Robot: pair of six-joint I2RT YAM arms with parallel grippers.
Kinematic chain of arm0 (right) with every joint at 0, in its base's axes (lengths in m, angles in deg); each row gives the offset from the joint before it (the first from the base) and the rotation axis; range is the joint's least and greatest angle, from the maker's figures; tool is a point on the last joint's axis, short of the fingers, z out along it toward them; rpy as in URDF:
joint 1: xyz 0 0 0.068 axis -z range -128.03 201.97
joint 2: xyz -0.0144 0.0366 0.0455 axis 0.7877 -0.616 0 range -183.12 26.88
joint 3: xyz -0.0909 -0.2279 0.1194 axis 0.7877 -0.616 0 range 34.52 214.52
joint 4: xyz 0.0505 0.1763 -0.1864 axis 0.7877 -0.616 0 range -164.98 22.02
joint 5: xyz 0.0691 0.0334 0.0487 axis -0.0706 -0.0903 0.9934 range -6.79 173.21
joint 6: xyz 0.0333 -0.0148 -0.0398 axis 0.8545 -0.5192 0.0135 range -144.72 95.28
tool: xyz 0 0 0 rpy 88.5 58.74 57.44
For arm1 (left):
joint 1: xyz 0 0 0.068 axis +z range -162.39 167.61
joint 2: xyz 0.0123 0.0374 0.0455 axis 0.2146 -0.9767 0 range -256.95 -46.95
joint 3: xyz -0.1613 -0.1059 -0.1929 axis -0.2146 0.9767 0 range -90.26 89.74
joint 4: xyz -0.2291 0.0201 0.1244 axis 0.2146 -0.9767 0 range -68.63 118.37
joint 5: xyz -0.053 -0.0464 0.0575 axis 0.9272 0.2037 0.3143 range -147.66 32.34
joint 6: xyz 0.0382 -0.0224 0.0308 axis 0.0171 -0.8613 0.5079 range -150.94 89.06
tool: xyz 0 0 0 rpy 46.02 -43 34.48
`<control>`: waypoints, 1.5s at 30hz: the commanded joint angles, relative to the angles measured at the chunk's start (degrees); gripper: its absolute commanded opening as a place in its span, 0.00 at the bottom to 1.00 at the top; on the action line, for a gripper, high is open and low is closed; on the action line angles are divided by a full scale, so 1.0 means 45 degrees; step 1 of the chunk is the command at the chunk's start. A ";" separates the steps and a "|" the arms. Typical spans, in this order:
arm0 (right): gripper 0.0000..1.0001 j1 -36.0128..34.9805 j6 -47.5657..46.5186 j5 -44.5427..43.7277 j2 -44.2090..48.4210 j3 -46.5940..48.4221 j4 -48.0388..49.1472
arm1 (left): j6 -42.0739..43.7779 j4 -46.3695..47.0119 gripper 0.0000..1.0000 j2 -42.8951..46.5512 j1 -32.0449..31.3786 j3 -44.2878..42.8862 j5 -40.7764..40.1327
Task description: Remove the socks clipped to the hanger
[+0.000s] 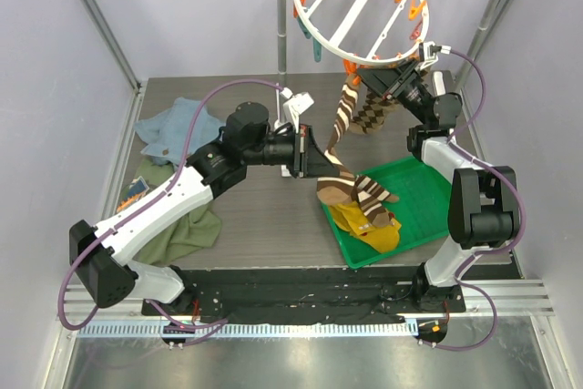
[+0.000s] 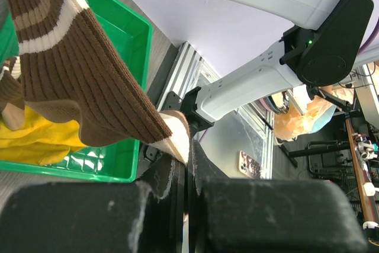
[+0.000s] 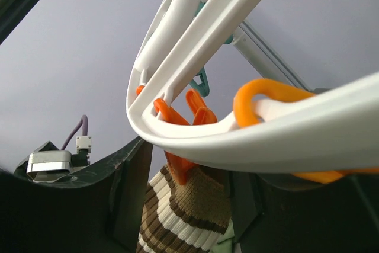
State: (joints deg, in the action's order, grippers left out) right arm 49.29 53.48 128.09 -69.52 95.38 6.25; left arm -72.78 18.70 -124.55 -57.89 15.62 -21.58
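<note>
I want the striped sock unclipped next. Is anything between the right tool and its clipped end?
Nothing visible does. The striped sock top and its orange clip sit between the fingers of the right tool, just under the hanger rim. The left tool grips the sock's other end.

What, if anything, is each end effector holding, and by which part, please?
Left end effector: striped sock, pinched at its cream tip. Right end effector straddles an orange clip on a striped cuff; grip cannot be told.

Green tray (image 1: 428, 196), blue cloth (image 1: 175, 125), olive cloth (image 1: 189, 230)
</note>
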 commanded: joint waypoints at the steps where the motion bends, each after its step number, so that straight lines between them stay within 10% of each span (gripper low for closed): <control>1: 0.56 -0.0069 -0.0110 -0.0189 0.0348 0.0402 0.4753 | -0.0154 0.0508 0.00 0.0194 0.0149 -0.0324 0.0265; 17: 0.03 -0.0089 -0.0247 -0.0424 0.0758 0.0030 0.4753 | -0.0369 0.0645 0.00 0.0175 0.0520 -0.0031 0.0147; 36: 0.01 -0.0069 0.0437 -0.1302 0.0973 -0.0672 0.4617 | -0.0291 0.0567 0.00 0.0331 0.0559 0.0458 -0.0126; 41: 0.56 -0.0069 0.0281 -0.0466 0.1148 -0.0479 0.4772 | -0.0447 0.0509 0.00 0.0370 0.0559 0.0165 0.0030; 45: 0.68 -0.0050 -0.0129 0.0123 0.1246 -0.0049 0.4772 | -0.0467 0.0158 0.00 0.0390 0.0579 -0.0167 0.0128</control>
State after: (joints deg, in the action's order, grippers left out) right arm 49.29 54.85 125.32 -67.31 92.39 6.56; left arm -74.27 19.42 -124.55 -55.75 17.91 -22.02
